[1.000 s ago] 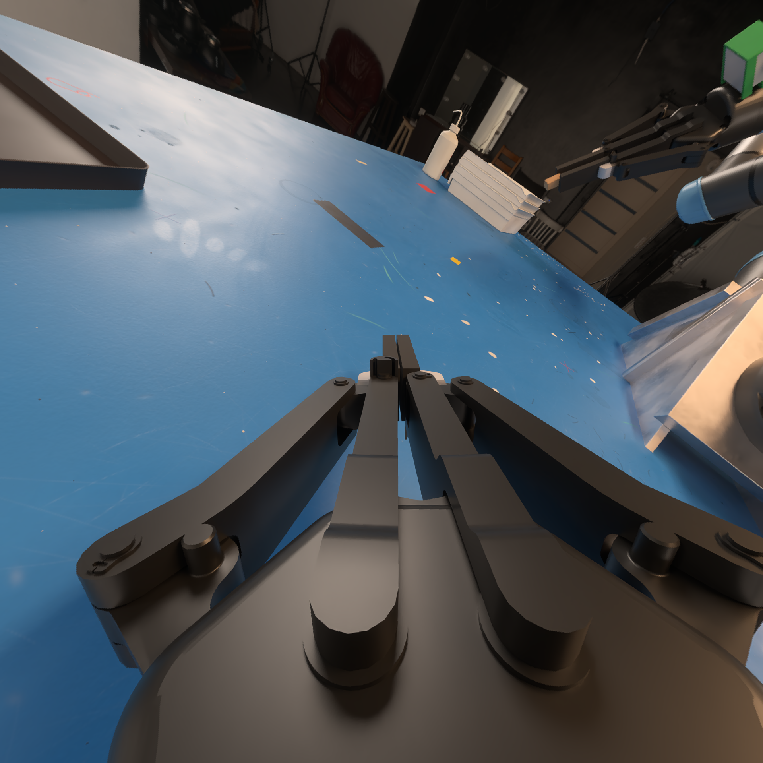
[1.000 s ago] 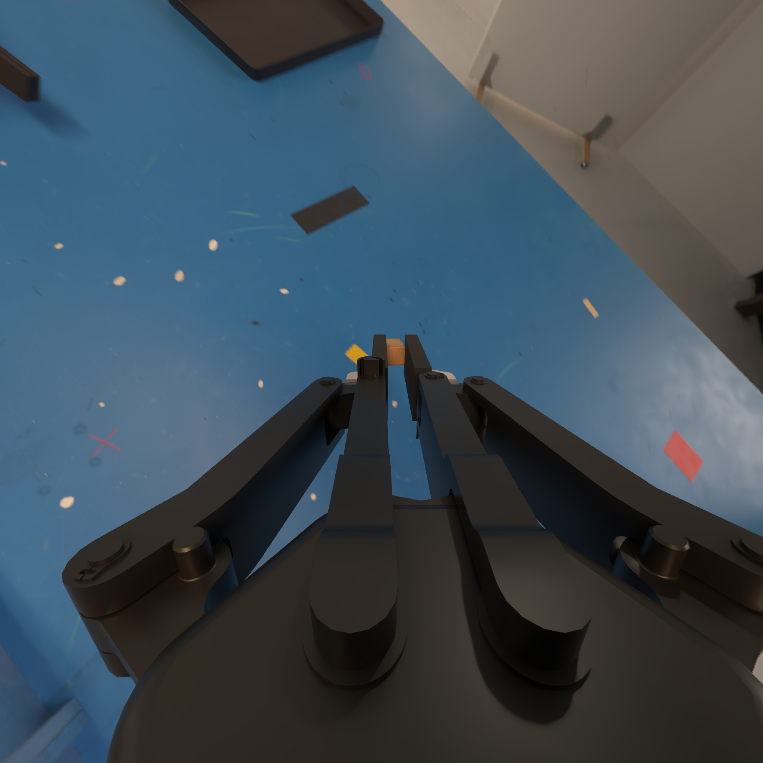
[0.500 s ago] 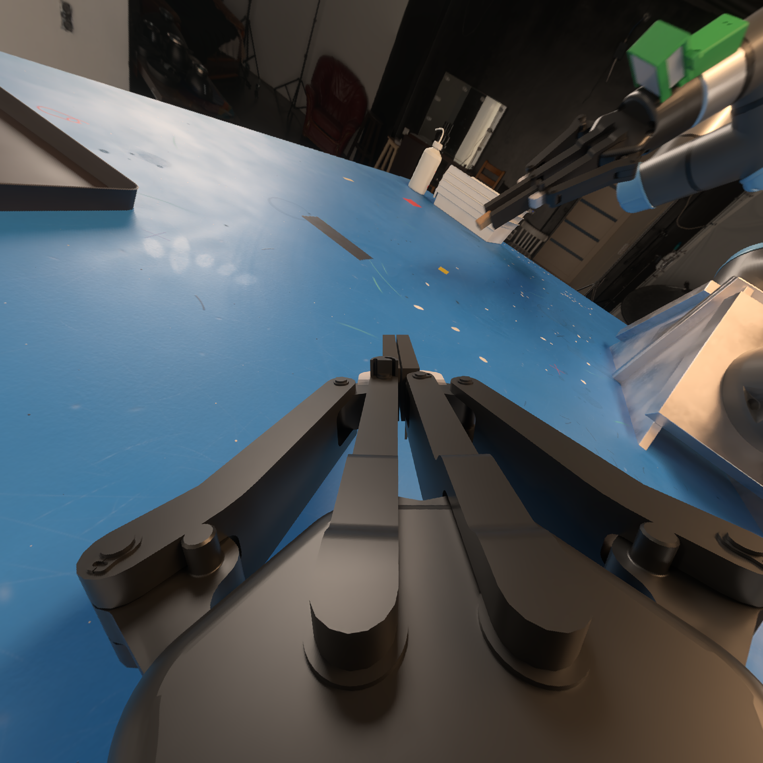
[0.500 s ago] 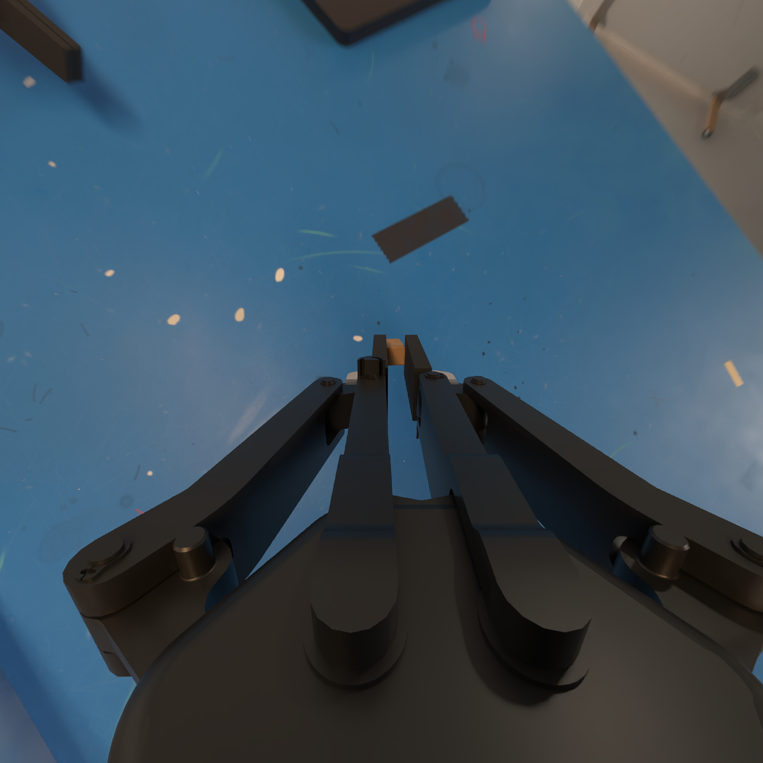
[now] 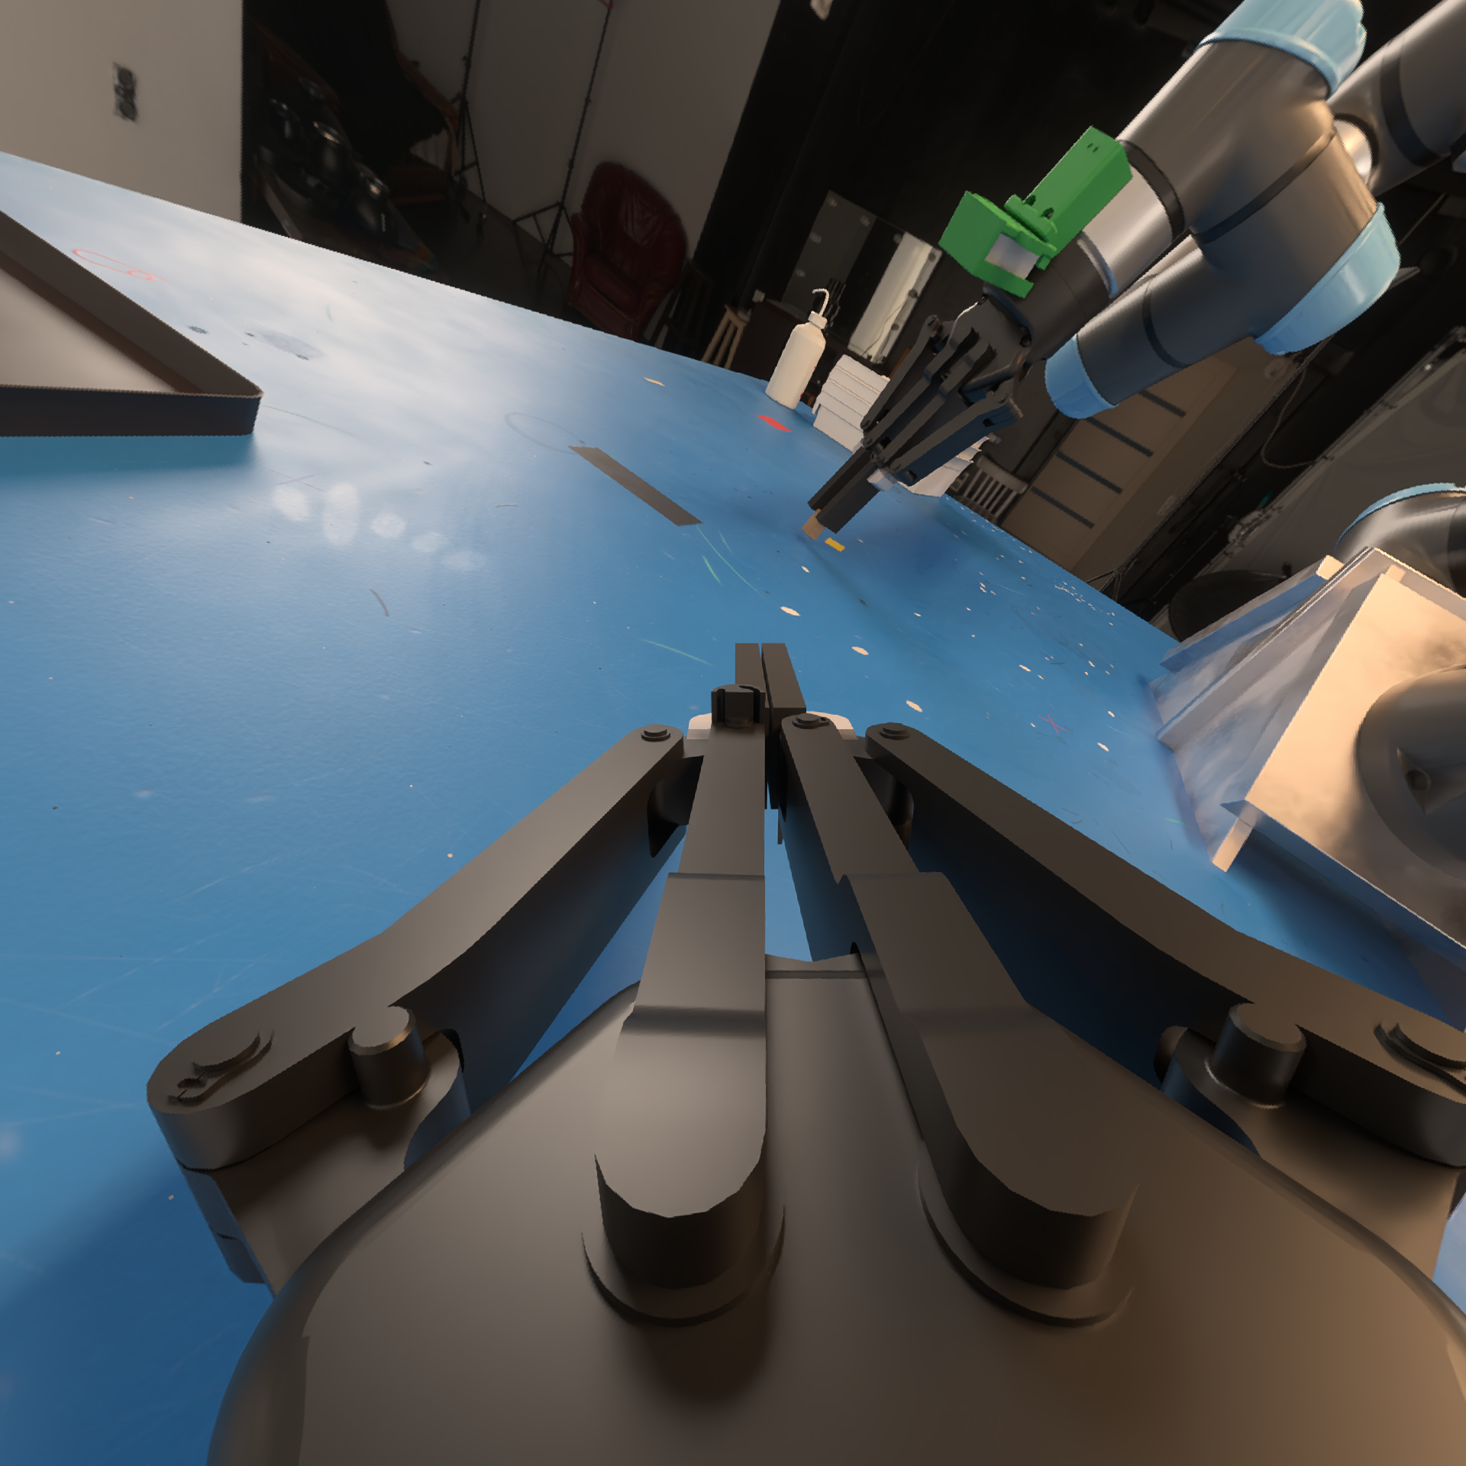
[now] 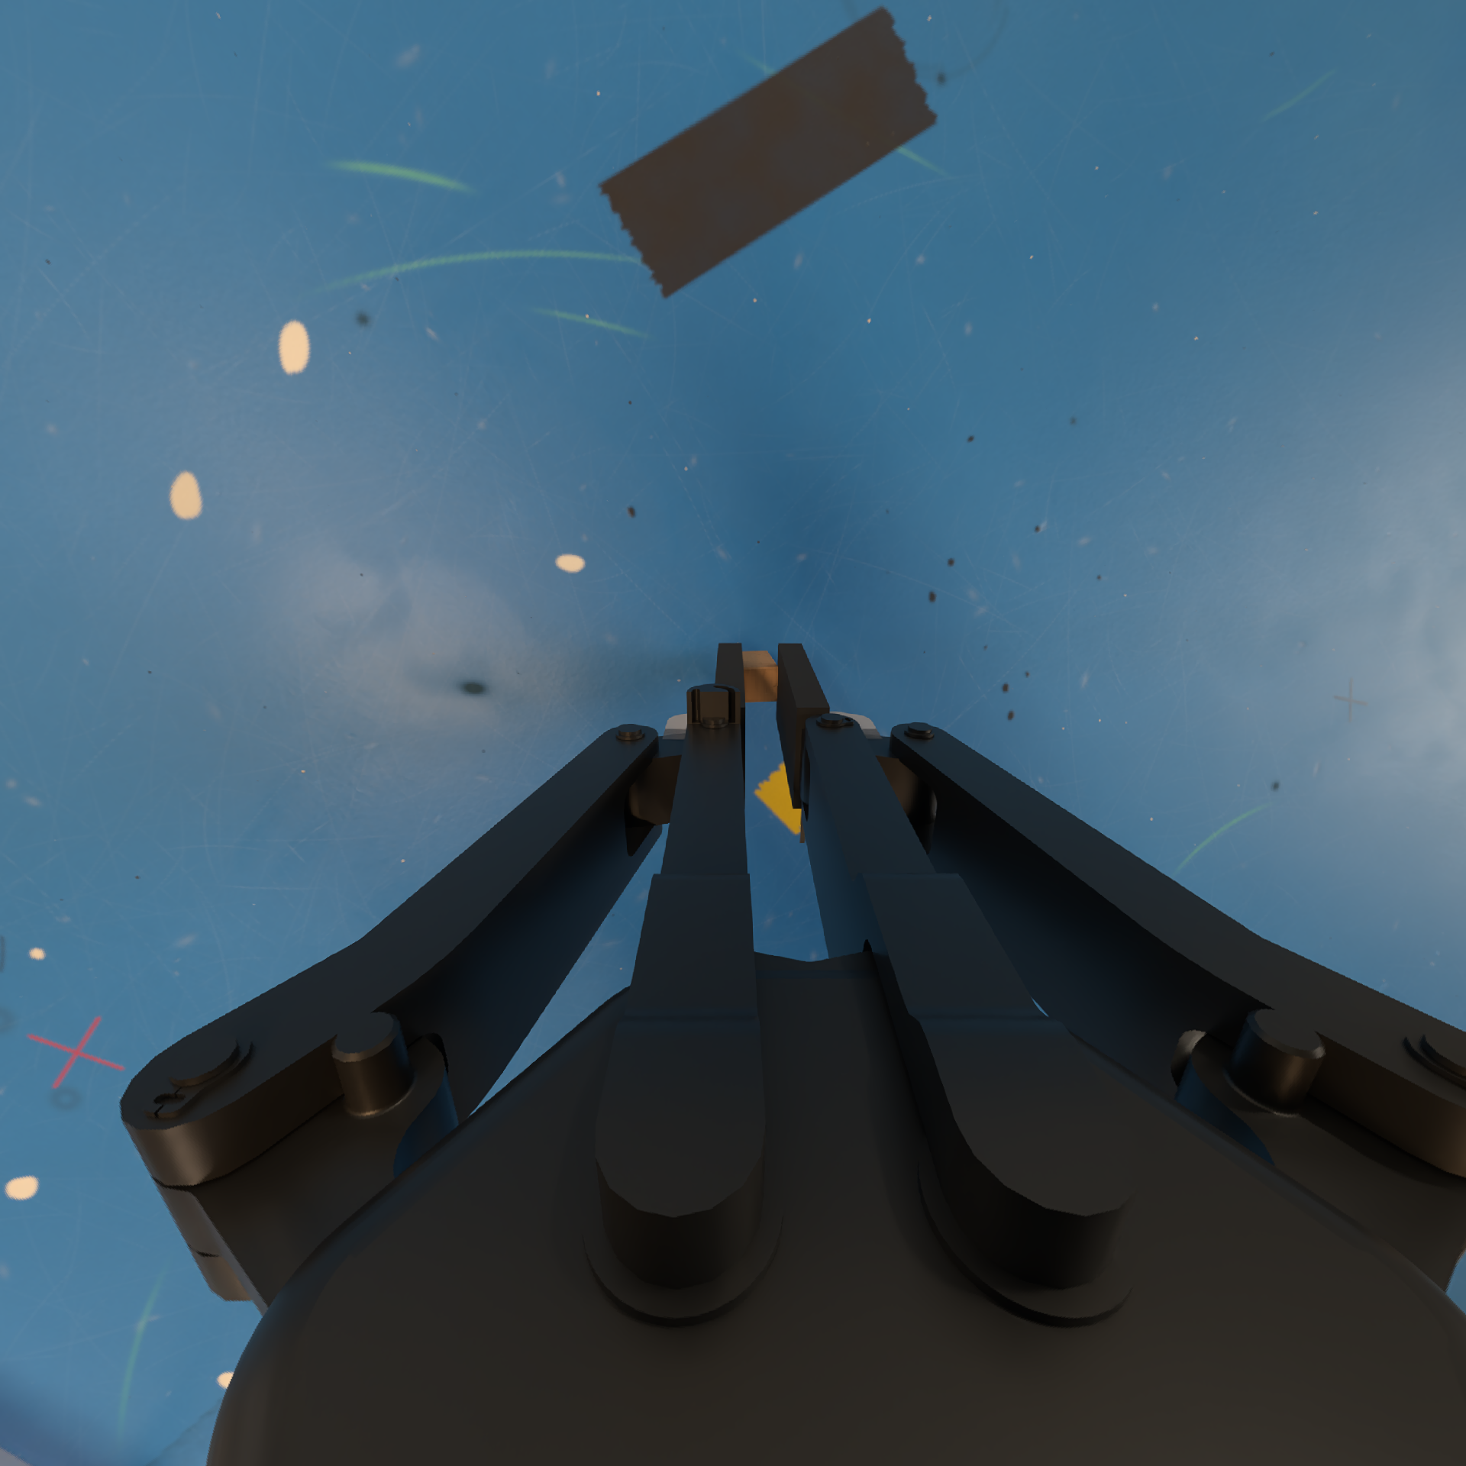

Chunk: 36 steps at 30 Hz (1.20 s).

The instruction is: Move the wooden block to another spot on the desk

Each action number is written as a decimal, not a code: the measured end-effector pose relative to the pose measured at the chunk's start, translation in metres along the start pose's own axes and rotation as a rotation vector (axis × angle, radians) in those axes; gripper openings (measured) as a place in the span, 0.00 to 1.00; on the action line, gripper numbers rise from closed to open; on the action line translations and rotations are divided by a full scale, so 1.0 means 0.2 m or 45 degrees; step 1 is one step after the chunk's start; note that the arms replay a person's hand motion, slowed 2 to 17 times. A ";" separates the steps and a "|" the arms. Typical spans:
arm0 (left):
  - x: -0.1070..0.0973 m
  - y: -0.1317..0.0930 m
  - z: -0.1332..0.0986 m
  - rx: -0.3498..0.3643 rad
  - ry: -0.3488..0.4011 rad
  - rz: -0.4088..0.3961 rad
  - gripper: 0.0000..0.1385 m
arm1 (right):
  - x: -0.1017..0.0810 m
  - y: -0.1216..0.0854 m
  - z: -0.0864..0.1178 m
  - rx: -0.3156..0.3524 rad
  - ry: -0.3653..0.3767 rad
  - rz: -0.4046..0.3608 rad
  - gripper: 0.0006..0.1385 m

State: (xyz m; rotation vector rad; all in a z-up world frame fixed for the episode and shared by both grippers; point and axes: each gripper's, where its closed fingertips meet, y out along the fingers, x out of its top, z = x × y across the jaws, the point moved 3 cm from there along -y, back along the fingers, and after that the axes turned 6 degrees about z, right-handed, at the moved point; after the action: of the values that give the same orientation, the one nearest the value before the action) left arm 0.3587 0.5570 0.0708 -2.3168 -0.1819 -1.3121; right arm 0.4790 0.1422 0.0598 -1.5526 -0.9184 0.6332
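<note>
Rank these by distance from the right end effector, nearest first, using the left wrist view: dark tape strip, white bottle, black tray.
1. Dark tape strip: just left of the right end effector.
2. White bottle: beyond it, at the desk's far edge.
3. Black tray: far left.

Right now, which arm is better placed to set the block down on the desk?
Right. The right gripper is shut on the block, low over the desk. The left gripper is shut, empty and farther away.
</note>
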 end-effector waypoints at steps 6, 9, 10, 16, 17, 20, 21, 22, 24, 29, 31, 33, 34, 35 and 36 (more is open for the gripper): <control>0.00 0.01 0.00 0.000 0.009 0.017 0.01 | 0.01 0.04 -0.01 0.004 -0.055 0.020 0.09; -0.01 0.01 -0.01 -0.001 0.016 0.031 0.01 | 0.02 0.05 -0.01 0.011 -0.079 0.006 0.09; -0.01 0.01 -0.01 -0.002 0.019 0.035 0.01 | 0.02 0.05 -0.01 0.016 -0.082 -0.002 0.09; -0.01 0.02 -0.01 0.004 0.033 0.050 0.01 | 0.02 0.05 -0.01 0.049 -0.070 -0.022 0.17; -0.01 0.02 -0.01 0.005 0.035 0.051 0.01 | 0.02 0.05 -0.01 0.045 -0.068 -0.025 0.18; -0.01 0.02 -0.01 0.008 0.039 0.052 0.01 | 0.02 0.04 -0.02 0.020 -0.070 -0.038 0.20; -0.01 0.02 -0.01 0.008 0.040 0.052 0.01 | 0.02 0.03 -0.02 0.013 -0.072 -0.045 0.21; -0.01 0.02 -0.01 0.008 0.041 0.052 0.01 | 0.02 0.03 -0.02 0.008 -0.075 -0.053 0.21; -0.01 0.02 -0.01 0.008 0.041 0.051 0.01 | 0.02 0.02 -0.02 0.000 -0.081 -0.072 0.21; -0.01 0.02 -0.01 0.005 0.033 0.046 0.01 | 0.02 0.01 -0.02 -0.011 -0.091 -0.108 0.22; -0.01 0.02 -0.01 0.003 0.029 0.043 0.01 | 0.02 0.01 -0.02 -0.016 -0.099 -0.112 0.23; -0.01 0.02 -0.01 0.003 0.025 0.041 0.01 | 0.02 0.02 -0.02 -0.024 -0.109 -0.110 0.24; -0.01 0.02 -0.01 0.002 0.024 0.040 0.01 | 0.02 0.02 -0.02 -0.028 -0.113 -0.108 0.25; -0.01 0.02 -0.01 0.002 0.023 0.039 0.01 | 0.02 0.03 -0.02 -0.030 -0.117 -0.104 0.26; -0.01 0.02 -0.01 0.001 0.022 0.038 0.01 | 0.02 0.04 -0.02 -0.030 -0.121 -0.099 0.27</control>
State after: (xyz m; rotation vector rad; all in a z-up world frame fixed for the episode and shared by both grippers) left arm 0.3573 0.5538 0.0688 -2.2977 -0.1414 -1.3165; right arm 0.4849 0.1429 0.0538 -1.5103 -1.0559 0.6467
